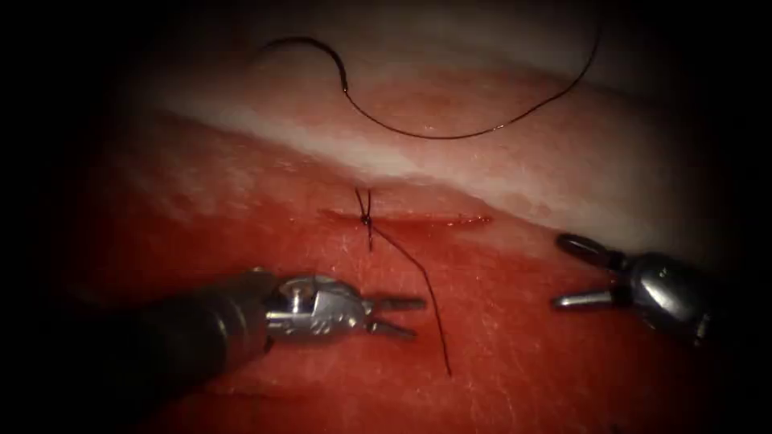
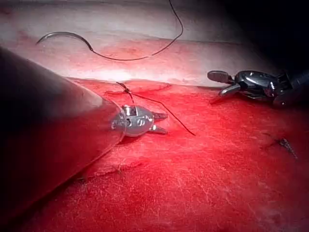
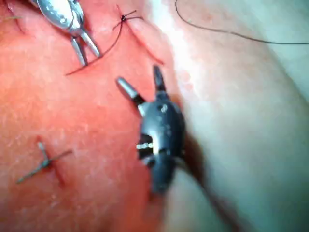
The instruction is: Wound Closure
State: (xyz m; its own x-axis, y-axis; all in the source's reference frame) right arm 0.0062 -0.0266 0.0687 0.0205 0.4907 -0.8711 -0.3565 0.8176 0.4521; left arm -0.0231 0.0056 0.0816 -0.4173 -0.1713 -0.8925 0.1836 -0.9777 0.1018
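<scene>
On the far pale band of the tissue [image 1: 563, 185], left of the cut's middle, the curved needle [image 1: 310, 47] lies loose on the surface, not in the tissue. It arches upward with its long axis running left to right. From its right end the thread [image 1: 450, 135] sags right and then climbs out of the endoscope view's top edge, so its far part is cut off. Nearer, the left tool [image 1: 402, 316] points right with its jaws narrowly parted, holding nothing. Just past its tips a cut end of thread [image 1: 426, 297] slants down from the knot [image 1: 366, 219] tied on the cut [image 1: 418, 217], which runs left to right. Open red tissue lies between that tail and the right tool [image 1: 567, 273], whose jaws are spread wide, pointing left, empty.
</scene>
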